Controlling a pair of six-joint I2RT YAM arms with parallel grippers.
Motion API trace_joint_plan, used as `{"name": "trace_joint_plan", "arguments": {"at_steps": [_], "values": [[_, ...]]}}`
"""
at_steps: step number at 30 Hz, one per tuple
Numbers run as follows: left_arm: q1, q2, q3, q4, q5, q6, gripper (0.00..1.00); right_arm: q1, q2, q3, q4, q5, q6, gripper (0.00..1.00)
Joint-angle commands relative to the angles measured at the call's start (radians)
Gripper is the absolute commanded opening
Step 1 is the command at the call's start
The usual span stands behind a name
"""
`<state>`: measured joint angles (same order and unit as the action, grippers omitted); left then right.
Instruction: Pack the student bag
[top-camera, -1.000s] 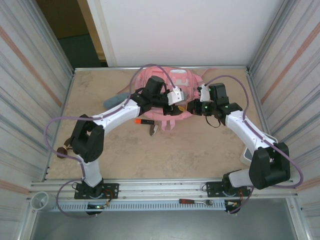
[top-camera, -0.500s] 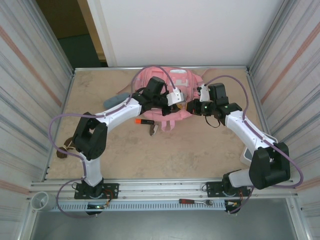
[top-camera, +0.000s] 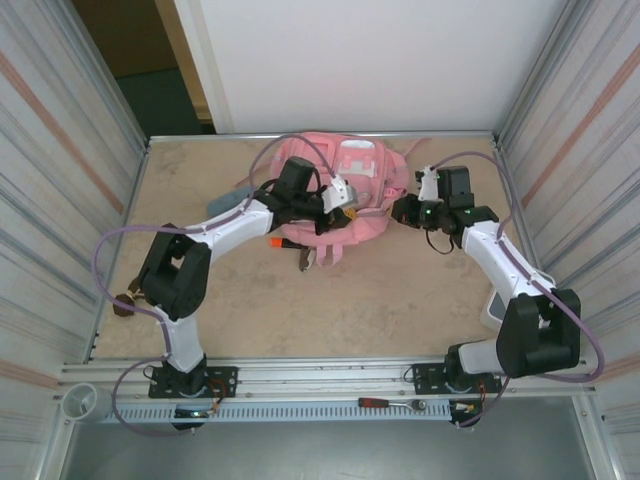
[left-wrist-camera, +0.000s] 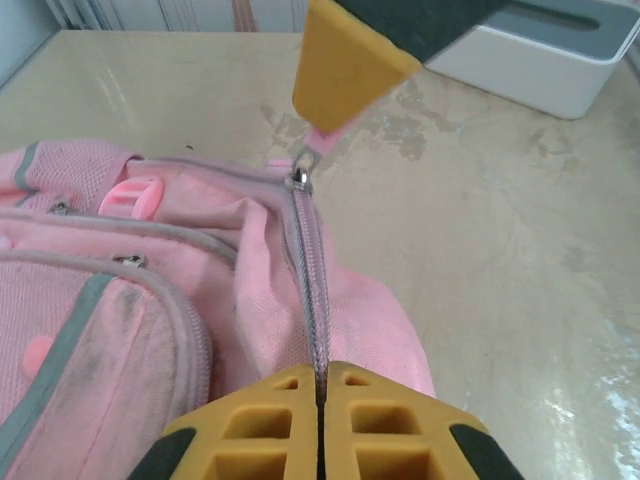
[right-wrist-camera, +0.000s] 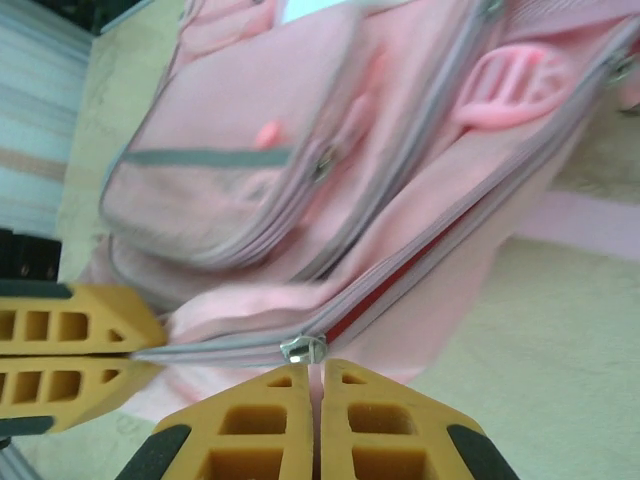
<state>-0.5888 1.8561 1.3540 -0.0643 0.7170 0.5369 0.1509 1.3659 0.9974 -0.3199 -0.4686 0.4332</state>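
Observation:
The student bag (top-camera: 350, 165), a pink backpack, lies at the back middle of the table. My left gripper (left-wrist-camera: 321, 372) is shut on the bag's grey zipper seam (left-wrist-camera: 308, 270), at the bag's near edge (top-camera: 352, 210). My right gripper (right-wrist-camera: 318, 368) is shut on the pink zipper pull, with the metal slider (right-wrist-camera: 303, 349) right at its fingertips. It sits at the bag's right side (top-camera: 403, 211). Beyond the slider the zipper stands parted, showing a red lining (right-wrist-camera: 400, 288). In the left wrist view the right gripper's fingertip (left-wrist-camera: 340, 60) hangs above the slider (left-wrist-camera: 298, 178).
An orange marker (top-camera: 288, 242) and a small dark item (top-camera: 307, 260) lie just in front of the bag. A grey-blue thing (top-camera: 228, 203) pokes out at the bag's left. A white box (top-camera: 494, 311) stands by the right wall (left-wrist-camera: 540, 50). Striped walls close in on both sides.
My left gripper has closed on the bag's zipper seam and drawn back to the left. The right gripper, still shut on the pull, has moved right and away, stretching the zipper line.

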Motion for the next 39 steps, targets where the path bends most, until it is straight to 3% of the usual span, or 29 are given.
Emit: {"name": "trace_joint_plan", "arguments": {"at_steps": [1,10,18,25,34,37,39], "values": [[0.077,-0.092,-0.039,0.103,0.079,-0.075,0.0,-0.035,0.014,-0.012,0.012,0.085,-0.006,0.0],[0.087,-0.078,-0.03,0.063,0.045,-0.065,0.01,0.013,0.021,-0.015,0.081,0.033,-0.008,0.0],[0.037,-0.058,0.013,-0.016,-0.057,-0.018,0.44,0.042,-0.004,-0.015,0.112,0.012,0.018,0.0],[-0.059,0.015,0.101,-0.101,-0.17,0.05,0.56,0.061,-0.016,-0.002,0.112,0.007,0.032,0.0],[-0.129,0.126,0.191,-0.18,-0.271,0.1,0.57,0.068,-0.046,-0.003,0.114,0.014,0.042,0.0],[-0.129,0.135,0.192,-0.179,-0.301,0.102,0.5,0.067,-0.051,-0.011,0.111,0.024,0.036,0.0],[-0.125,0.131,0.192,-0.189,-0.291,0.104,0.35,0.061,-0.047,-0.022,0.109,0.034,0.025,0.0]]}}
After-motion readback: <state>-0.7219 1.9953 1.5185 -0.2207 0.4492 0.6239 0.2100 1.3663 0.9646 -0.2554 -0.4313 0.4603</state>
